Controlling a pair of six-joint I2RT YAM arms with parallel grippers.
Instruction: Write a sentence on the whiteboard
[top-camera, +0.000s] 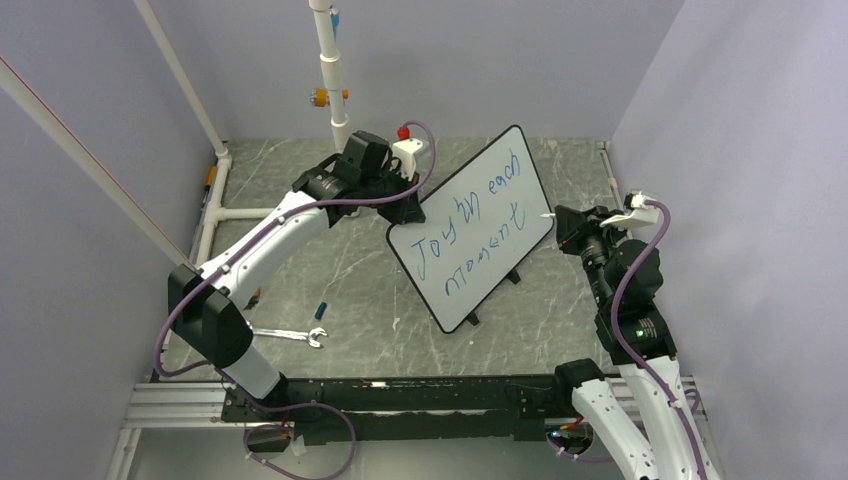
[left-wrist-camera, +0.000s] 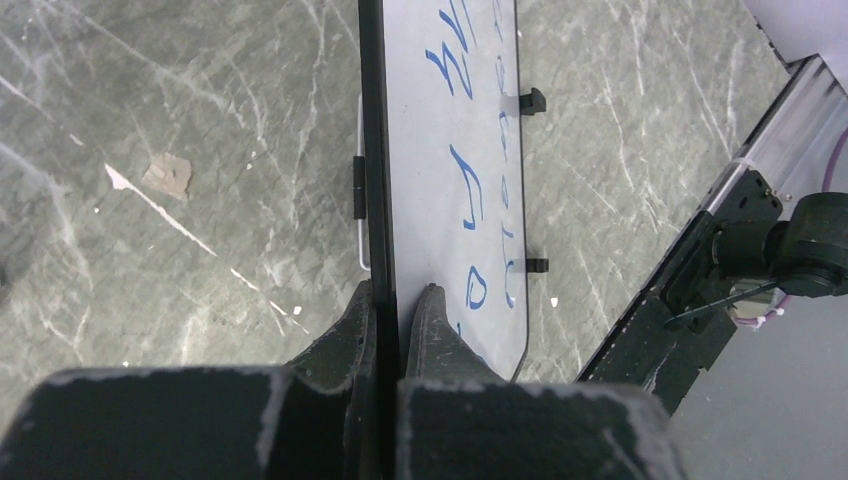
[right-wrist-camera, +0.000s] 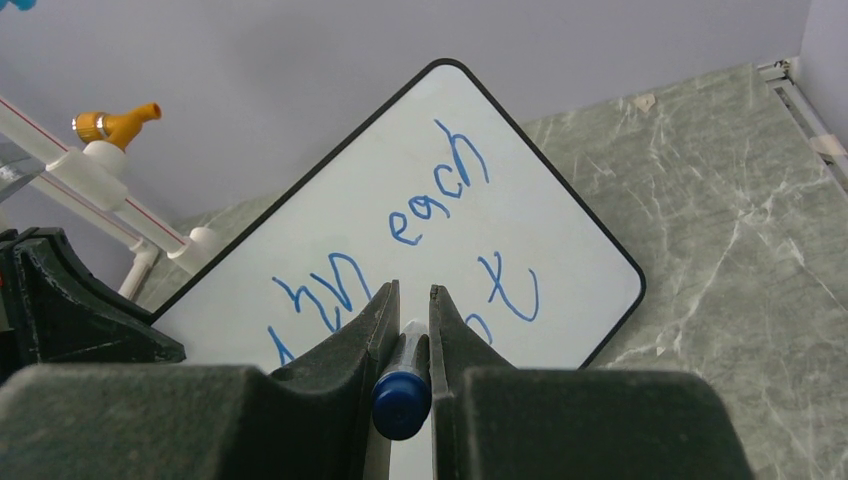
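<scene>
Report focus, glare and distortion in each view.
Top external: even light, no glare on the whiteboard, and the sentence is legible. Left wrist: board seen edge-on, writing steeply foreshortened. Right wrist: marker slightly soft near the lens, writing crisp.

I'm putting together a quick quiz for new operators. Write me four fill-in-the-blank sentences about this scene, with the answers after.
1. The right gripper holds a ____ marker.
2. The last word of the sentence is ____.
3. The left gripper is shut on the rim of the ____.
4. On the table lies a silver ____.

Answers: blue; moment; whiteboard; wrench.
</scene>
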